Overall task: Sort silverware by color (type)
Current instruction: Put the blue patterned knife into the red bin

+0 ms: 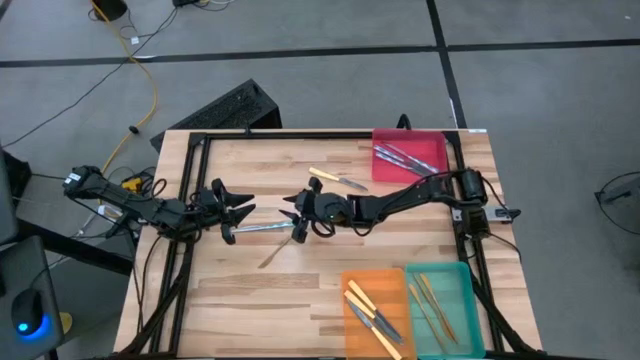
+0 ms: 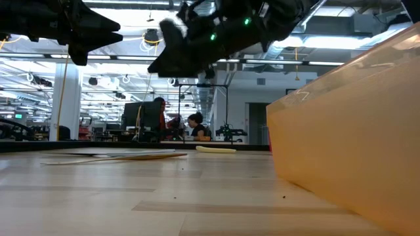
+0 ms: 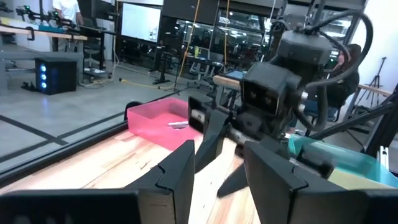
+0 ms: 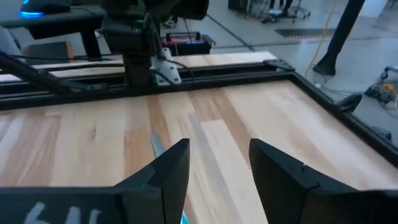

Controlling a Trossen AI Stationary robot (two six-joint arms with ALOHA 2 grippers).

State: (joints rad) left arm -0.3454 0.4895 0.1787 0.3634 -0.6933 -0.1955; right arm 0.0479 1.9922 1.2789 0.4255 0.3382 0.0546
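Grippers meet mid-table: the left gripper (image 1: 228,212) and right gripper (image 1: 298,212) face each other over a light-blue-handled utensil (image 1: 262,228), both with fingers parted and nothing held. A wooden utensil (image 1: 274,254) lies just beside it; a yellow-handled one (image 1: 335,179) sits farther back. Sorted pieces fill the orange tray (image 1: 358,280), teal tray (image 1: 462,285) and red tray (image 1: 436,140). The likely risk: both arms closing on one piece could collide or knock it into its neighbour.
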